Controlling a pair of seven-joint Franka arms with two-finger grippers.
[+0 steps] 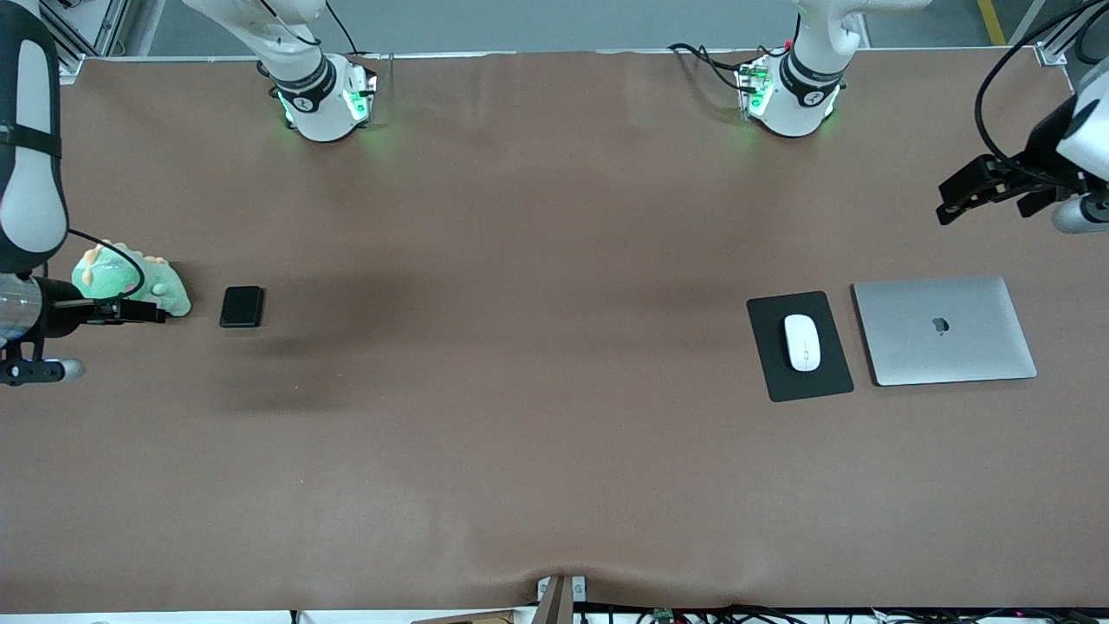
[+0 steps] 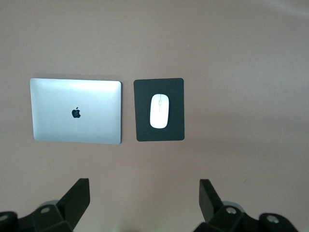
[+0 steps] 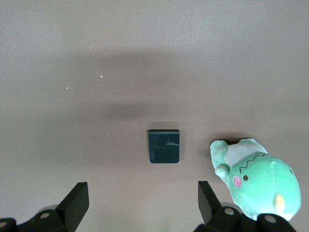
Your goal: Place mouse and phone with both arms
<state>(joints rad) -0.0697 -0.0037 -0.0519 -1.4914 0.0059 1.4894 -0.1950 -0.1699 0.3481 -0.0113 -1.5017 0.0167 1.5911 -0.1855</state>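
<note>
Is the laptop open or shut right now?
Shut. The laptop lies flat on the table with its silver lid and logo facing up, beside the black pad that carries the mouse; no screen or keyboard shows.

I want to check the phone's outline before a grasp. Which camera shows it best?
The right wrist view: the phone lies flat near the frame's middle, all edges visible, beside the green plush toy. The front view shows it small; the left wrist view lacks it.

left gripper — raised, fingers spread | right gripper — raised, fingers spread
</note>
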